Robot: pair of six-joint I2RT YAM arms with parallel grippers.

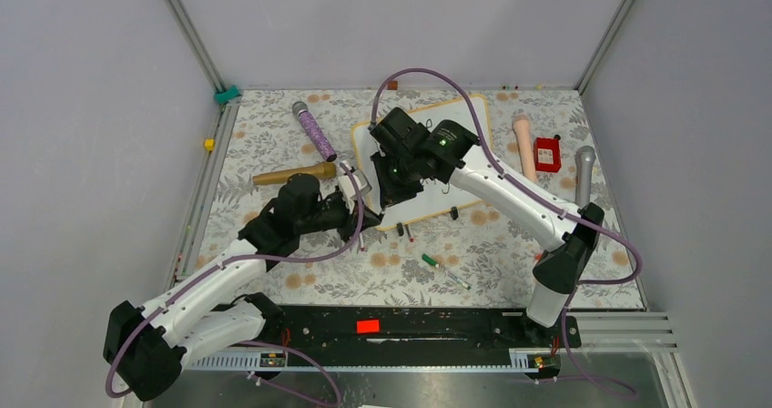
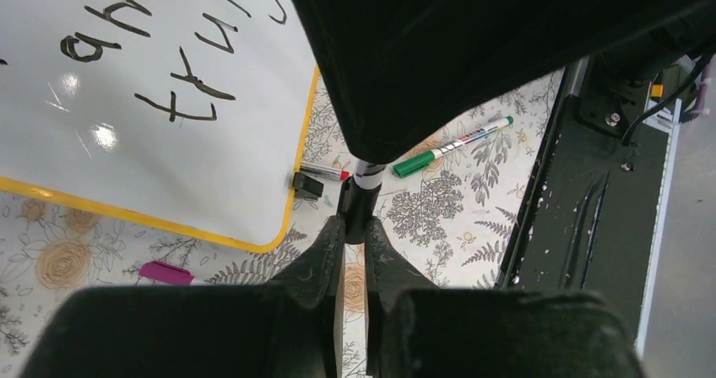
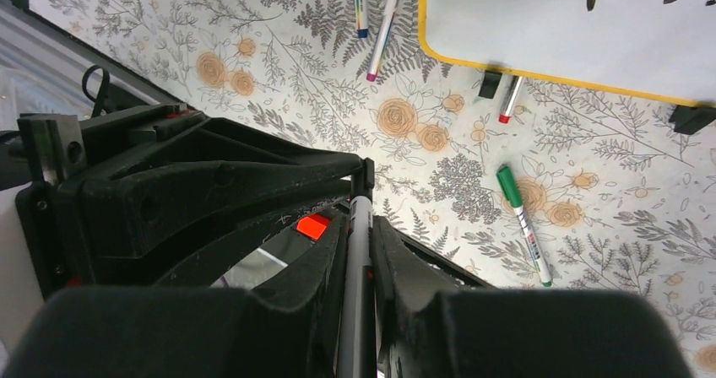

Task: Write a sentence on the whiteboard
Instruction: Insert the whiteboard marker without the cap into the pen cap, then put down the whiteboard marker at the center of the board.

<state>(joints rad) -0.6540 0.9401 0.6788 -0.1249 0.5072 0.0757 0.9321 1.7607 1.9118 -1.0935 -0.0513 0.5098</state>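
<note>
Left fingers (image 2: 328, 256): pressed together on the black end of a marker (image 2: 360, 194), just below its white band.
Right fingers (image 3: 325, 268): clamped along the grey barrel of the same marker, whose dark tip runs on toward the other arm.
Left gripper (image 2: 353, 226): comes in from the near left and meets the other head-on over the patterned table cover (image 2: 439, 209).
Right gripper (image 3: 359, 213): reaches in from the far right, its black body filling the top of the left wrist view.
Whiteboard (image 1: 464, 117): lies flat at the far centre of the table, its near-left corner just beside the meeting point. Neither gripper touches it.
Sentence (image 2: 186, 91): dark handwriting, with "truly" legible on the lowest line and part of a word above it. The rest is out of frame.
Loose items: a green-capped marker (image 3: 523, 222) lies near and to the right. A red-tipped pen (image 2: 322, 173) lies against the board's near edge.
Step in hand: writing looks finished. Both arms share one marker, so this is probably capping, though I cannot tell whether the black end is a cap.
Next move calls for: a straight push along the barrel's line, then letting go on one side and setting the marker down off the board, away from the ink.
</note>
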